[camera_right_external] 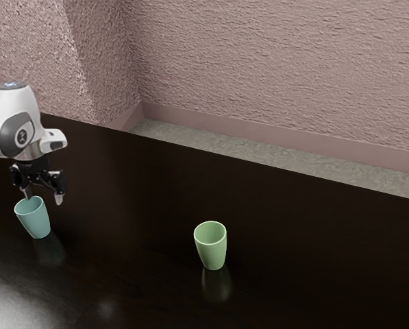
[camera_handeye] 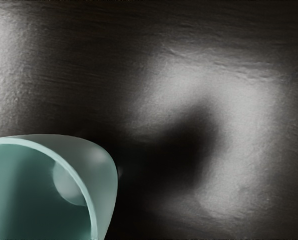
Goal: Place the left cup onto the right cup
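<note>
A teal cup (camera_right_external: 33, 216) stands on the dark table (camera_right_external: 135, 205) at the exterior view's left. My gripper (camera_right_external: 42, 197) hangs just above it, open, with its fingers spread wide. One fingertip is at the cup's rim and the other is off to the cup's right side. In the wrist view the teal cup (camera_handeye: 49, 185) sits close under my hand, its rim and inside showing. A light green cup (camera_right_external: 210, 245) stands upright near the table's middle, well to the right of the gripper.
The glossy dark table runs back to a grey floor strip (camera_right_external: 273, 154) and rough pink walls (camera_right_external: 273, 62). Bare tabletop lies between the two cups.
</note>
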